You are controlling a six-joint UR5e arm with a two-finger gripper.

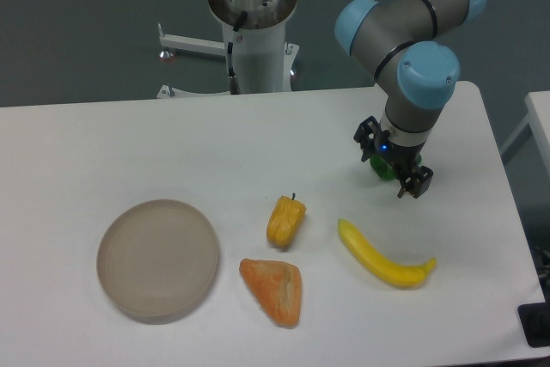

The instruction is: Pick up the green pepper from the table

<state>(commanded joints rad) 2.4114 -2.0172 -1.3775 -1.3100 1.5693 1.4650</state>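
Gripper (393, 169) is over the green pepper (383, 169), well above the table (129, 143); we cannot tell whether its jaws have closed. Lifting looks left.

On the table (103, 143) before you: a round plate (158, 259) at the near left. To its right, a wedge of toast (273, 290), with the pepper with a stem (285, 221) just behind it. Further right, near the front edge, a banana (384, 257). Behind the banana, toward the far right corner, the gripper (394, 172) sits over the green pepper (383, 169), mostly hiding it.
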